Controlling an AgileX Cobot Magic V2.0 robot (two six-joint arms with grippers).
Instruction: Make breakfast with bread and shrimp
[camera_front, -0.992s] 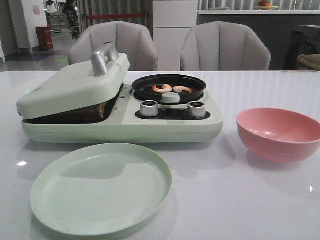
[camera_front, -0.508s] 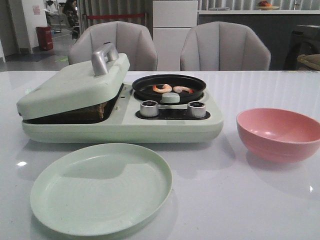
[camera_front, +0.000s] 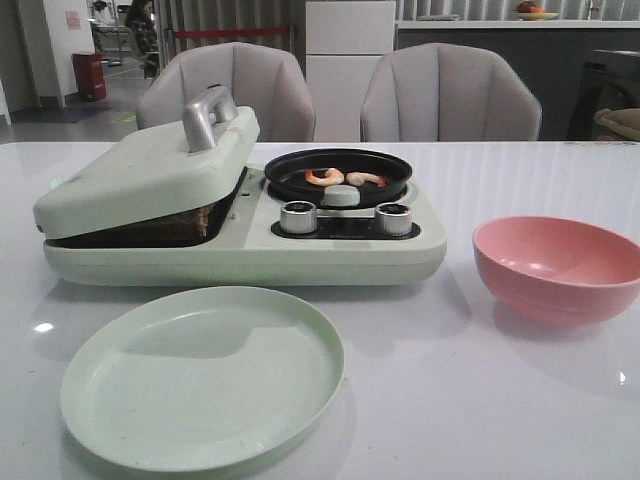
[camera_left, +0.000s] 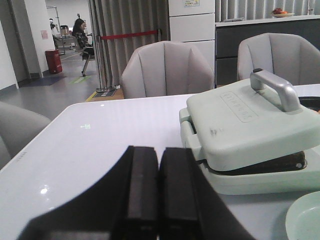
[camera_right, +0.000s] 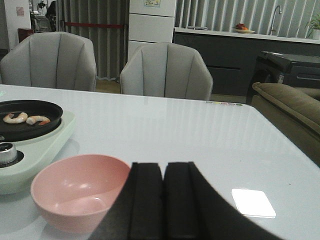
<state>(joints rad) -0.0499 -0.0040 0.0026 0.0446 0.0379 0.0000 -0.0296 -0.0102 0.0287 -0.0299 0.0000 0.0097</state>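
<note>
Two curled pinkish shrimp (camera_front: 324, 177) (camera_front: 365, 179) lie in the round black pan (camera_front: 290, 165) of a pale green cooker; the right wrist view shows the shrimp (camera_right: 15, 118) as well. On the cooker's left half the lid (camera_front: 140, 170) rests slightly ajar, and a brown bread edge (camera_front: 200, 221) shows in the gap. My left gripper (camera_left: 158, 150) is shut and empty, hovering over the table beside the lid (camera_left: 240, 120). Near the pink bowl (camera_right: 75, 192), my right gripper (camera_right: 164, 165) is also shut with nothing in it. Neither gripper appears in the front view.
An empty pale green plate (camera_front: 200, 375) lies in front of the cooker. The pink bowl (camera_front: 560, 265) stands to the cooker's right. Two silver knobs (camera_front: 298, 216) sit on the cooker's front. Grey chairs (camera_front: 450, 95) stand behind the table.
</note>
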